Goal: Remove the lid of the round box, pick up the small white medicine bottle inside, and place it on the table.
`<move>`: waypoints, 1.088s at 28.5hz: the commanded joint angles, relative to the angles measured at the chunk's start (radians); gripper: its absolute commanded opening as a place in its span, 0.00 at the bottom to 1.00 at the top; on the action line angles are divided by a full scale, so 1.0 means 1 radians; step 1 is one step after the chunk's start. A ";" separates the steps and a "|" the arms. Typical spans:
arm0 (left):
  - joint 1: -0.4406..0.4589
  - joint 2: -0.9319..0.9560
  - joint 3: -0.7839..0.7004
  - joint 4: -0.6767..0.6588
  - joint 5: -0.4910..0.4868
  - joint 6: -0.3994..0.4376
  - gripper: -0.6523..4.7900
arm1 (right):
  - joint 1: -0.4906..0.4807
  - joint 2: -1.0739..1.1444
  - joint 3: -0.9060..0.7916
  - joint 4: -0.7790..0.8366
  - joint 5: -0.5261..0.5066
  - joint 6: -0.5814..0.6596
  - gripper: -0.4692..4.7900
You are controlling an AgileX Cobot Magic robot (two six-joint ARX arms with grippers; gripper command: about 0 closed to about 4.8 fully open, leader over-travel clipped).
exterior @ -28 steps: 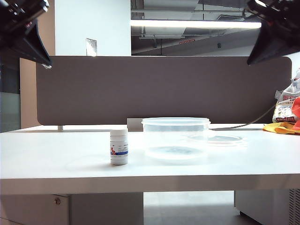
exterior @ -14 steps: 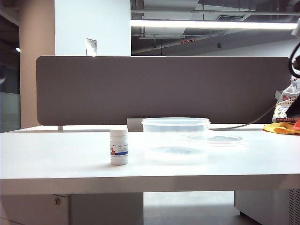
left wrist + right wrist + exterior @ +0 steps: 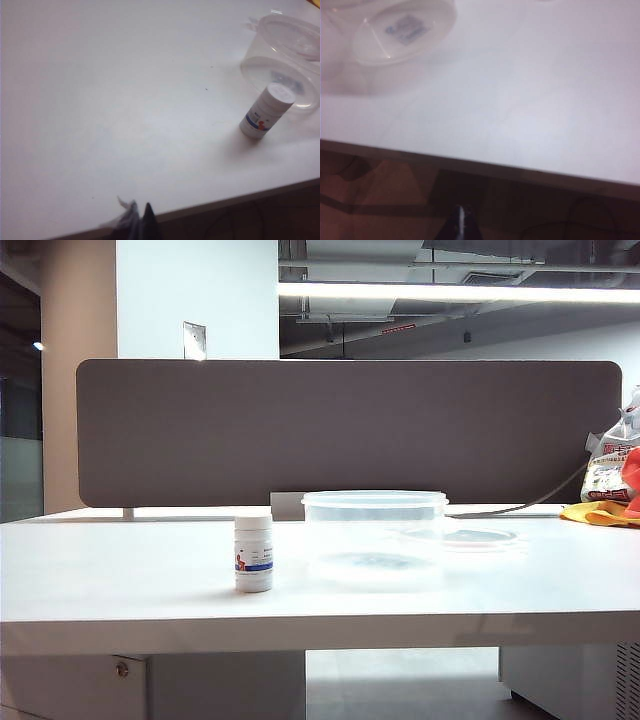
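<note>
My left gripper [image 3: 139,220] had its jaws pinched together, empty, above the table [image 3: 100,100] edge; my right gripper [image 3: 460,222] likewise, probably off past the edge. The small white medicine bottle [image 3: 254,553] stood upright on the table, well apart from both, beside the round box [image 3: 374,536]; the lid [image 3: 468,536] lay behind: job looked done.

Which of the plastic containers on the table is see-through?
The round box, wide and open-topped with nothing in it; the small white medicine bottle beside it is opaque, capped and labelled.
</note>
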 commanded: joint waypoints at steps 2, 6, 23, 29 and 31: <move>0.001 -0.001 0.002 0.016 0.046 -0.006 0.16 | 0.001 -0.002 0.003 0.023 -0.026 0.002 0.09; 0.001 -0.001 0.002 0.016 0.043 -0.005 0.16 | 0.000 -0.002 0.004 0.027 -0.022 0.002 0.09; 0.094 -0.142 -0.027 0.124 -0.193 0.119 0.16 | 0.000 -0.002 0.003 0.023 -0.022 0.000 0.09; 0.174 -0.246 -0.090 0.162 -0.175 0.119 0.16 | 0.000 -0.002 0.003 0.023 -0.023 0.000 0.09; 0.176 -0.275 -0.100 0.138 -0.174 0.121 0.16 | 0.000 -0.002 0.003 0.023 -0.023 0.000 0.09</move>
